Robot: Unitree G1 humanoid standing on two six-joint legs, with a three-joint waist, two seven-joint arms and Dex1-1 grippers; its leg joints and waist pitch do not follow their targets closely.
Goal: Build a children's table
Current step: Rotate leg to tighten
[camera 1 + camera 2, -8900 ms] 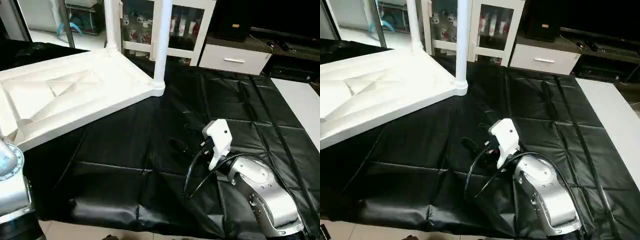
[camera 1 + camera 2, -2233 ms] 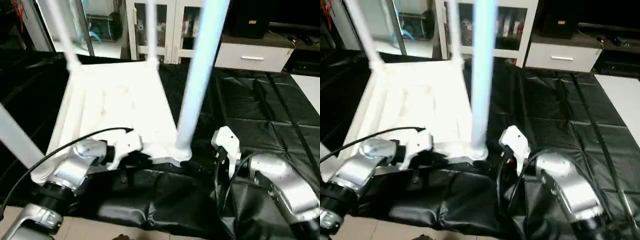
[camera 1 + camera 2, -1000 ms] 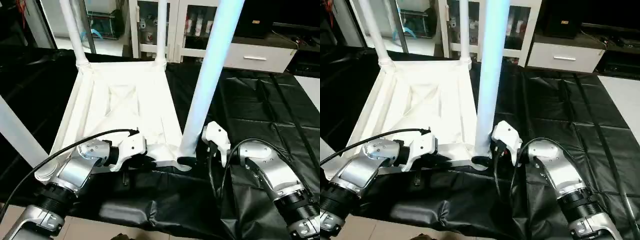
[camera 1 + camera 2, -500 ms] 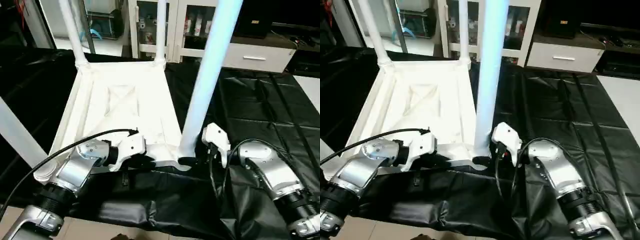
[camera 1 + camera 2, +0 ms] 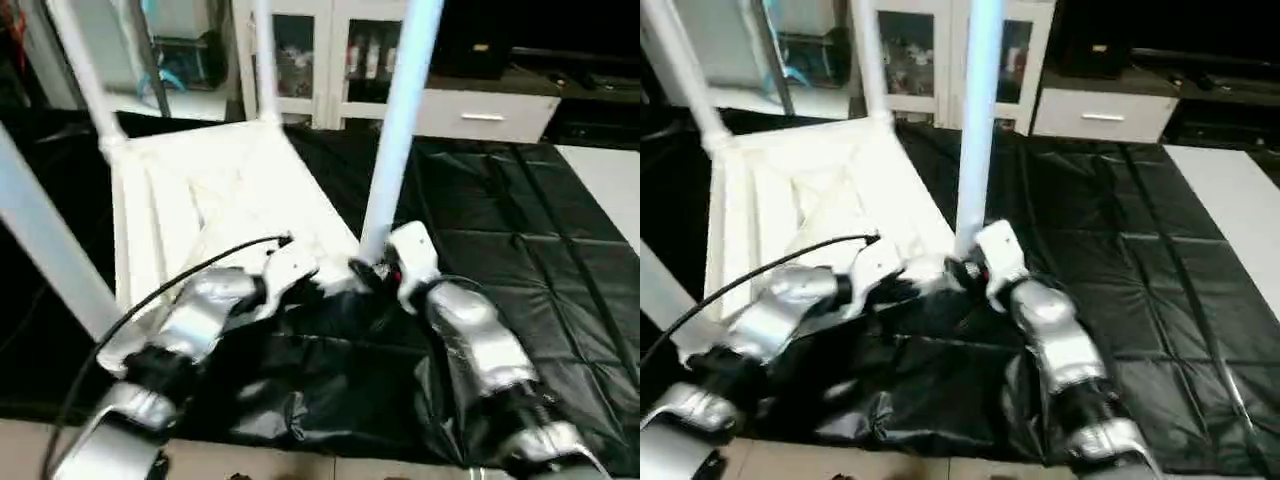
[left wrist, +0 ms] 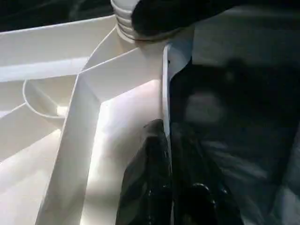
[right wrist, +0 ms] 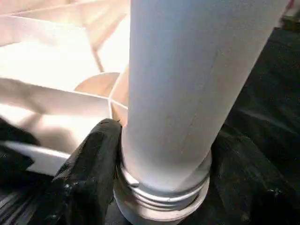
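— Status? What changed in the last sec?

— L hand (image 5: 308,284) same as a sec ago: pressed together on near rim of the tabletop (image 5: 200,190), fingers (image 6: 152,159) either side of the thin wall. Tabletop lies underside up on left half of the black surface (image 5: 520,230). All four legs are in their sockets and standing up.

— And the right side?

— That's the change. R hand (image 5: 368,272) was just right of the near-right leg (image 5: 395,120). Now it's astride the leg's base, one pad (image 7: 93,159) flat on the tube just above the socket collar. Reads as clamped on it.

— Meaning for the build?

— Prob. assembly is basically done. With both hands on, my guess is it's seating that last leg, or getting set to turn the table upright.
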